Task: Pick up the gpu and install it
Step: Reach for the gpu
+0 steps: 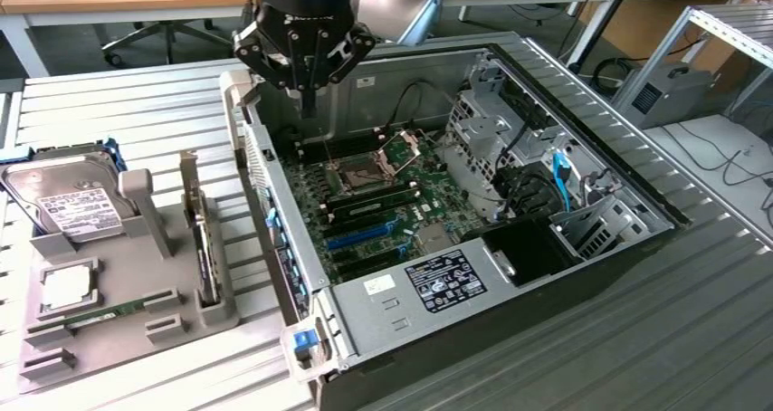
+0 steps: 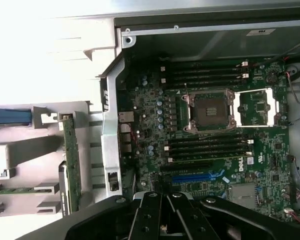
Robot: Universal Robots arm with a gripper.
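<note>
Workshop floor with wooden desks at the back; in front, a slatted metal table (image 1: 145, 103) carrying all items. Black gripper (image 1: 310, 99): fingers pressed together, nothing held, hanging above the far corner of an open computer case (image 1: 399, 316), over its rear wall. Directly below and beside it, inside the case: green motherboard (image 2: 150, 125) with an open CPU socket (image 2: 210, 110), rows of black memory slots on both sides of the socket, and a blue expansion slot (image 2: 197, 176). Nearer the camera in the exterior view, a power supply (image 1: 447, 280) bearing a black label. Outside the case, to the exterior view's left: grey holder tray (image 1: 121, 325) lying flat on the table. In the tray, on the side nearest the case: gpu (image 1: 199, 239), standing on its long edge in a slot, well apart from the gripper. Further left in the same tray: hard drive (image 1: 67, 198) with white label, propped at a tilt; a silver processor (image 1: 67, 284); a narrow green RAM stick (image 1: 90, 319) standing on its long edge.
</note>
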